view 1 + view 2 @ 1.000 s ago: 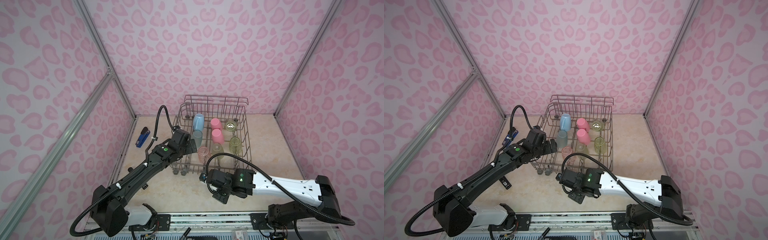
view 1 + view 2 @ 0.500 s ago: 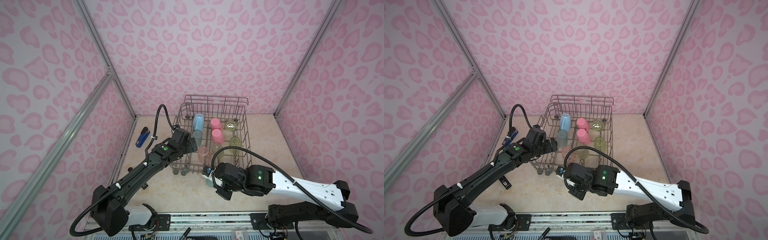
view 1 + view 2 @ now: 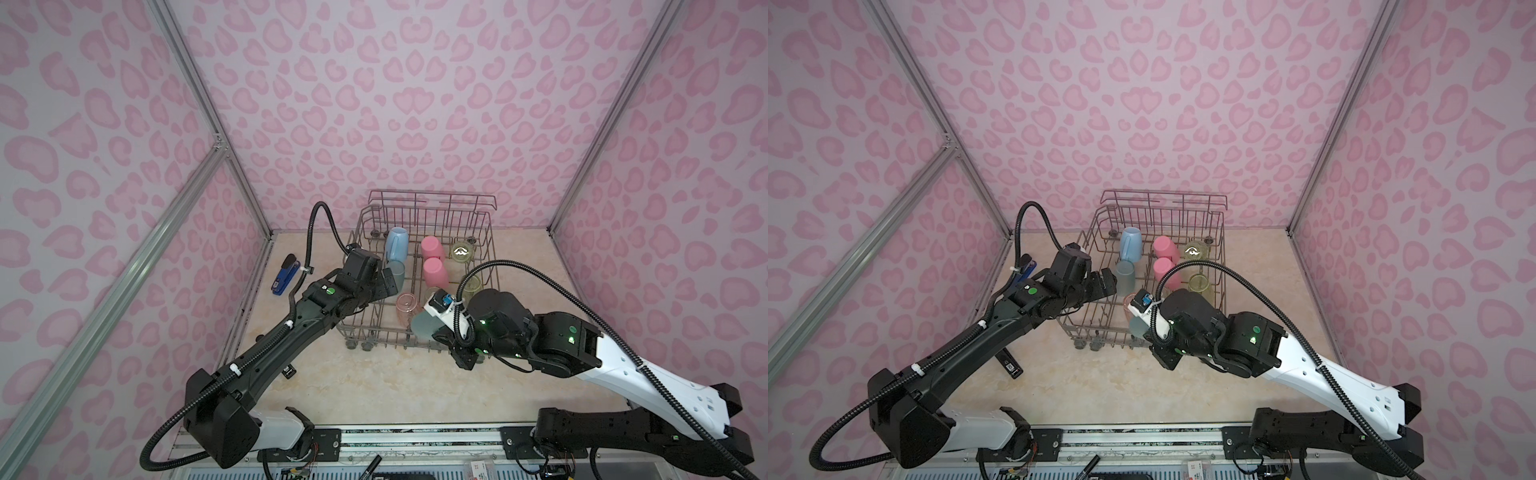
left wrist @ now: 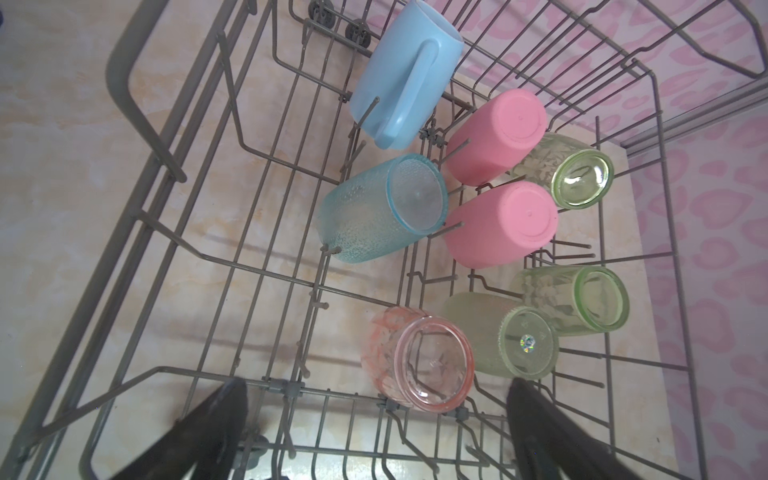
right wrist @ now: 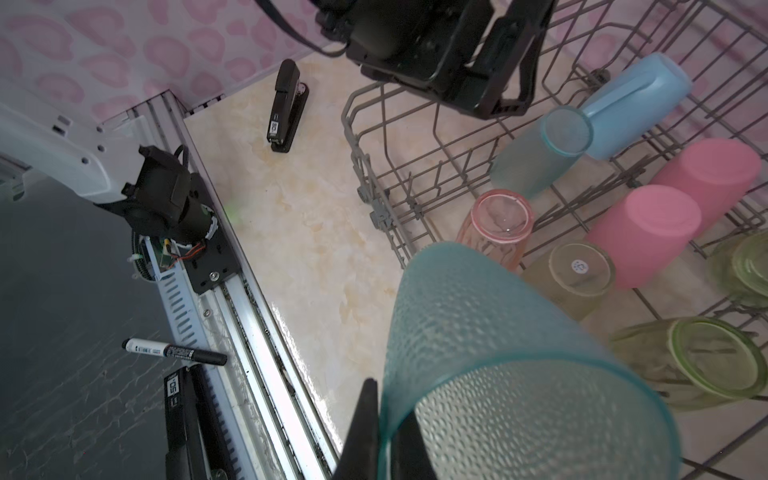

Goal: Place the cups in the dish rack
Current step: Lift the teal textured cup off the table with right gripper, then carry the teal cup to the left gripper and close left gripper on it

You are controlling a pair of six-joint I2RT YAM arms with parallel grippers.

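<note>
Right end effector (image 5: 384,424), tight on teal tumbler (image 5: 498,353), now at dish rack (image 4: 143,124); left end effector (image 4: 376,399) agape, empty.

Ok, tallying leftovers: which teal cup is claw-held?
The teal cup the right claw pinches by its rim; the other teal cup sits racked beside the blue mug.

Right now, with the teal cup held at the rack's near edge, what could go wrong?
The right gripper pinches the held teal tumbler only by its rim, so it may slip or tilt. The salmon tumbler stands close by and could be knocked. The cup could also catch the near rail of the dish rack.
</note>
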